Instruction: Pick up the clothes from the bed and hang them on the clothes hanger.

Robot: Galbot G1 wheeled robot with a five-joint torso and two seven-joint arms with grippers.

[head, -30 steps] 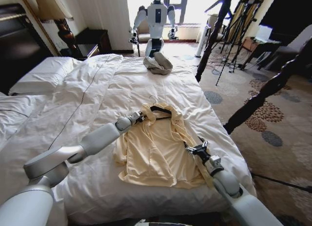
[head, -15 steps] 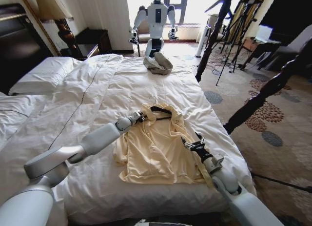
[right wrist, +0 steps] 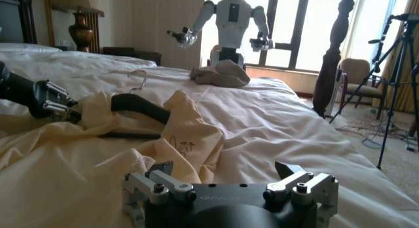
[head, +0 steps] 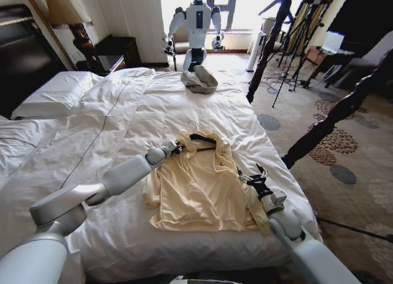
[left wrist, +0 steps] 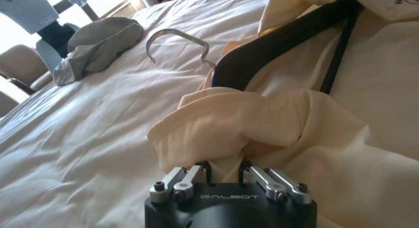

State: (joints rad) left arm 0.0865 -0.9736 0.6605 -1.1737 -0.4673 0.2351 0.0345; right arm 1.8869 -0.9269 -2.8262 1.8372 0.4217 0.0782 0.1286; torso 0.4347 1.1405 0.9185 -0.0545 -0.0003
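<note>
The cream-yellow clothes (head: 199, 189) lie spread on the white bed (head: 123, 124), near its foot-end edge. The black clothes hanger (head: 202, 138) is tucked into the collar end, its metal hook resting on the duvet. The left tool (head: 177, 147) pinches a bunched fold of the fabric at the shoulder, just beside the hanger. The right tool (head: 253, 175) sits at the garment's right edge with its fingers spread, holding nothing. A grey-beige bundle (head: 199, 80) lies well apart, farther up the bed.
</note>
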